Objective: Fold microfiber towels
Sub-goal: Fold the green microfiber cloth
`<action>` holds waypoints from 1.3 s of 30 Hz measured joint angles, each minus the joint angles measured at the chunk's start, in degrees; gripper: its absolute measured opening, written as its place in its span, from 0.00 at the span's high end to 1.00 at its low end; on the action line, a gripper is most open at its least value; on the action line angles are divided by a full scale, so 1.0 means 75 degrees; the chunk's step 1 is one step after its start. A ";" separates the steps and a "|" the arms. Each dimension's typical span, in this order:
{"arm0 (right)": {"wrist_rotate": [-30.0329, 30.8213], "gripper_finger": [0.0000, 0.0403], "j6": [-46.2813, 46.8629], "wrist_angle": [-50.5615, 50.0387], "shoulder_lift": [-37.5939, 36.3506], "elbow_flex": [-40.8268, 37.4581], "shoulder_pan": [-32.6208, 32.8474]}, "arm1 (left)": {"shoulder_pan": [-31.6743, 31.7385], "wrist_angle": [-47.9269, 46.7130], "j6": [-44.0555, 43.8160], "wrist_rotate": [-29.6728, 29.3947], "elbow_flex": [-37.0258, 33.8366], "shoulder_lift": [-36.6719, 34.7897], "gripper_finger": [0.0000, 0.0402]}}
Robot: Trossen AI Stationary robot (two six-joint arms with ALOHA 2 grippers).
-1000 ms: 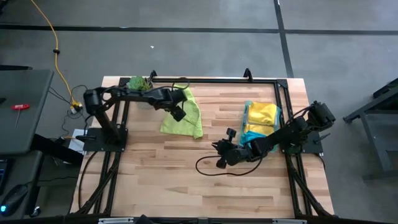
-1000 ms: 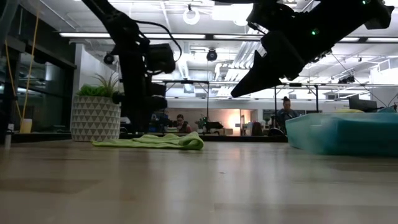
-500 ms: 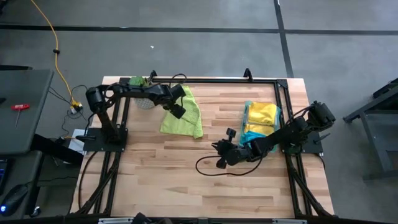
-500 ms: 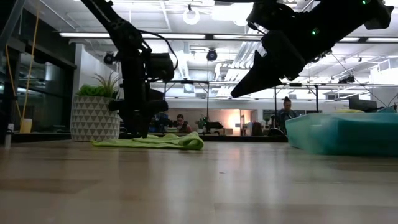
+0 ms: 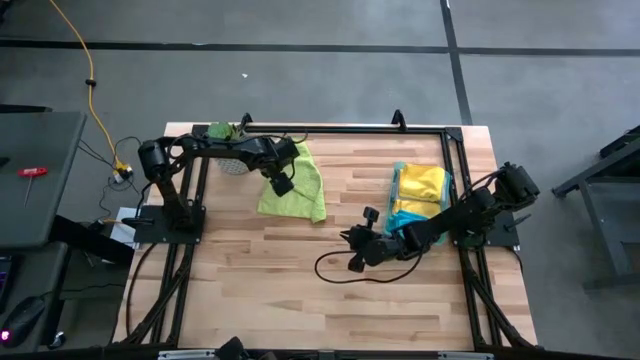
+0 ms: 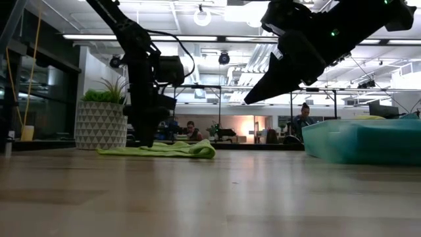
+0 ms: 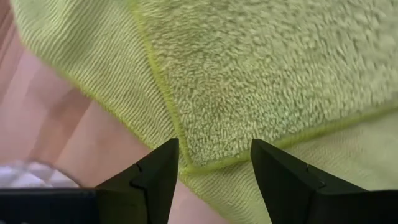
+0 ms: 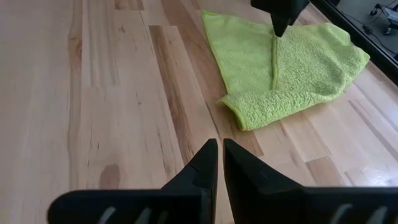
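At the far left of the table [image 5: 250, 290] we see the potted plant [image 5: 226, 133]. Just beside it our left gripper [image 5: 281, 186] hangs over the lime green towel [image 5: 297, 190], fingers spread apart and holding nothing — the cloth lies flat and partly folded near the back edge. Toward the middle, our right gripper [image 5: 352, 245] hovers above bare wood, fingers closed and empty. At the right, the tray [image 5: 404, 222] holds the yellow towel [image 5: 420, 184].

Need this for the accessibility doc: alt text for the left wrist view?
A lime green towel fills most of the view, lying on the wooden table. The left gripper hangs open just above a stitched hem of the towel, one dark finger on each side.
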 joint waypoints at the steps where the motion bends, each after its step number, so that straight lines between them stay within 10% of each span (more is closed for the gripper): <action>1: 0.0000 0.96 0.0038 0.0002 0.0001 0.0000 0.0000 | 0.0014 -0.0003 0.0282 0.0044 0.0000 0.0000 0.52; 23: -0.0050 0.96 0.0172 0.0016 0.0000 0.0000 0.0000 | 0.0582 -0.0229 0.2676 0.0381 0.0002 0.0000 0.53; 39: -0.0050 0.96 0.0171 0.0053 0.0000 0.0000 0.0000 | 0.0676 -0.0512 0.2680 0.0120 0.0245 0.0189 0.82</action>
